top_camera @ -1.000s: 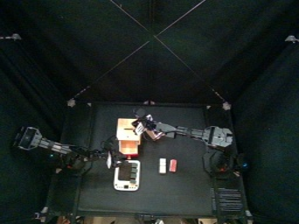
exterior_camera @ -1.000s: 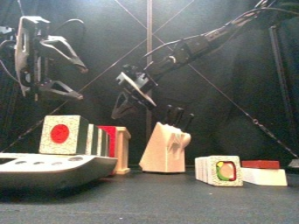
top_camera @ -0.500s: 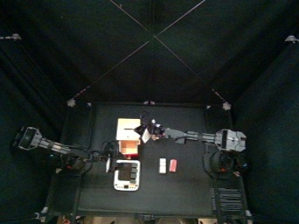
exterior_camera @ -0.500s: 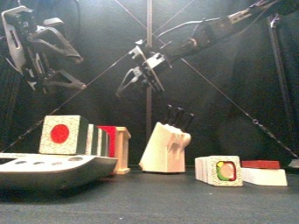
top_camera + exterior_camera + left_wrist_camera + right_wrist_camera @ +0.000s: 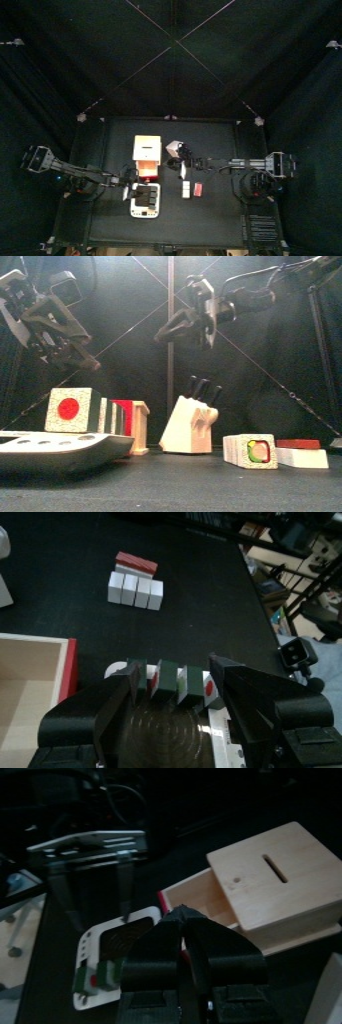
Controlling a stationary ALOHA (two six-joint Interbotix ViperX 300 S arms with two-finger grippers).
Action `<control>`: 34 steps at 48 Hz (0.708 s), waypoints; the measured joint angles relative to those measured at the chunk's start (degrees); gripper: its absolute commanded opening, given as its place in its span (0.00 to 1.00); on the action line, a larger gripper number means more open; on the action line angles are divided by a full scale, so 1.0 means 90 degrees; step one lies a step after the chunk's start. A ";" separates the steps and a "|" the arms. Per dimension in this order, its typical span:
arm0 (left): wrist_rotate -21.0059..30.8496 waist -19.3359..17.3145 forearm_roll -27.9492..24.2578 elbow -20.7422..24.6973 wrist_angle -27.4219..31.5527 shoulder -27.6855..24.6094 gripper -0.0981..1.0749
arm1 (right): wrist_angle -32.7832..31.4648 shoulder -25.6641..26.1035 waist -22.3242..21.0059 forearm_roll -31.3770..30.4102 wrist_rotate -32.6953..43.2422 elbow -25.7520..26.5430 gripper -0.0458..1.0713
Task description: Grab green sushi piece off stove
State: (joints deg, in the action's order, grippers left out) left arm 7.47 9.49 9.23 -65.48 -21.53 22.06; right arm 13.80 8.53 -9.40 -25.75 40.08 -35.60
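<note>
The white stove (image 5: 144, 200) lies at the table's front left; it also shows in the front view (image 5: 40, 448). A row of sushi pieces stands at its right edge, with the green sushi piece (image 5: 166, 678) in the middle and red ones beside it. In the front view that row's nearest piece shows a red disc (image 5: 68, 408). My left gripper (image 5: 171, 702) is open and hangs above the stove, its jaws either side of the row; in the front view (image 5: 64, 344) it is well above the pieces. My right gripper (image 5: 185, 324) is shut, empty and held high.
A wooden box (image 5: 147, 150) stands behind the stove and shows in the right wrist view (image 5: 267, 878). A knife block (image 5: 187, 424) stands mid-table. A sushi roll with a green centre (image 5: 250, 450) and white pieces (image 5: 134, 588) lie on the table right of the stove.
My right gripper has risen and drawn back to the right, away from the wooden box. My left gripper has come a little lower and closer over the stove.
</note>
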 measured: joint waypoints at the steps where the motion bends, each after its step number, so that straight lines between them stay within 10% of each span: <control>1: 0.0000 -0.0010 -0.0010 0.0039 0.0000 -0.0088 0.86 | 0.0078 0.0098 0.0039 -0.0010 0.0000 -0.0107 0.38; 20: -0.0508 -0.0205 -0.0352 0.0820 0.0566 -0.1025 0.85 | 0.1582 0.2246 0.0303 -0.0049 -0.0020 -0.2031 0.38; 34: -0.0811 -0.0449 -0.0371 0.1152 0.1543 -0.1318 0.84 | 0.1787 0.2461 0.0293 -0.0068 -0.0020 -0.2246 0.38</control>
State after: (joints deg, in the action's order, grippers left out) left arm 0.18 5.45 5.89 -55.11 -7.65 10.20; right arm 29.88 30.67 -6.77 -26.37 39.90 -55.81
